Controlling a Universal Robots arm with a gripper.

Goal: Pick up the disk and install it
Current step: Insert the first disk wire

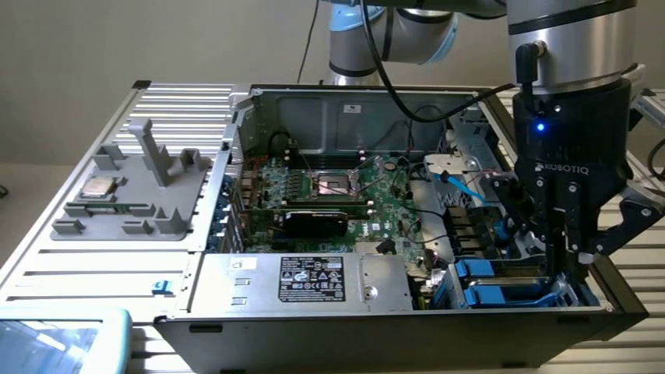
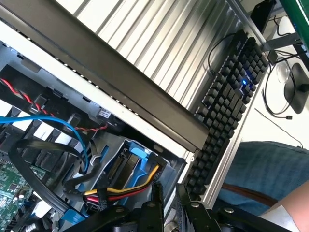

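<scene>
Hanging low, the end effector point(image 1: 569, 269) pointed down at a slant into the open computer case point(image 1: 416, 319), which lay on its side on the ridged metal surface point(image 1: 104, 261). It was over the near corner of the case, on the exterior view's right. Its two fingers point(image 2: 155, 205) were almost pressed together, with only a thin gap between them, and I could see nothing held in that gap. I think they were kept close so they could fit into that tight corner. The disk point(image 1: 509, 294) lay in its slot in that same corner, just beside the fingertips. Its blue bracket point(image 2: 140, 155) ran along its edges, most likely so it could slide into the slot and sit snug. Yellow, red and black wires point(image 2: 120, 191) were bunched just beside the disk, where a plug could reach it. With the case open on top, coming down from above looked like the easy way in.
</scene>
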